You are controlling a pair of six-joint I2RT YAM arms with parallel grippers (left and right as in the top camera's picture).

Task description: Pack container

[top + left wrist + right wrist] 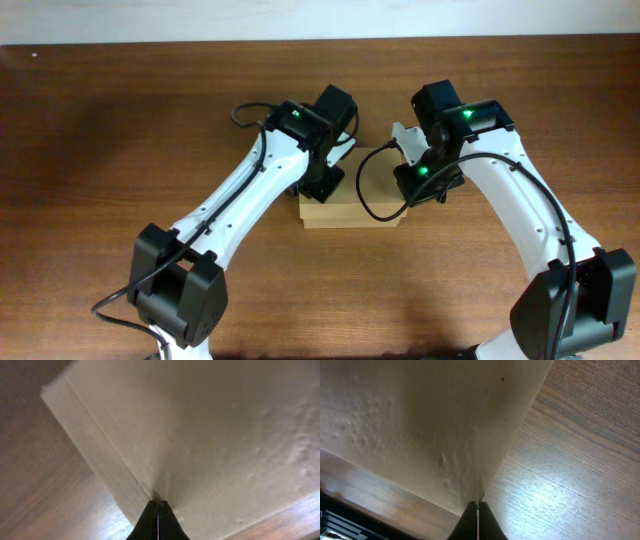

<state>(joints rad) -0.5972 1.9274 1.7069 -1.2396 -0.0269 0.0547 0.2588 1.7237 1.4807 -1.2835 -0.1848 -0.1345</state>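
Observation:
The container point(350, 214) is a plain tan cardboard box in the middle of the table, between my two arms and partly hidden under them. My left gripper point(325, 186) is at its left end. In the left wrist view the left gripper point(158, 505) is shut, its tips touching a crease of the container point(210, 425). My right gripper point(420, 186) is at the box's right end. In the right wrist view the right gripper point(478, 506) is shut, its tips at the edge of the container point(420, 425), with bare table to the right.
The brown wooden table point(120, 120) lies all round the box. A black cable point(372, 208) loops over the box top between the arms. The table's far edge meets a pale wall at the top.

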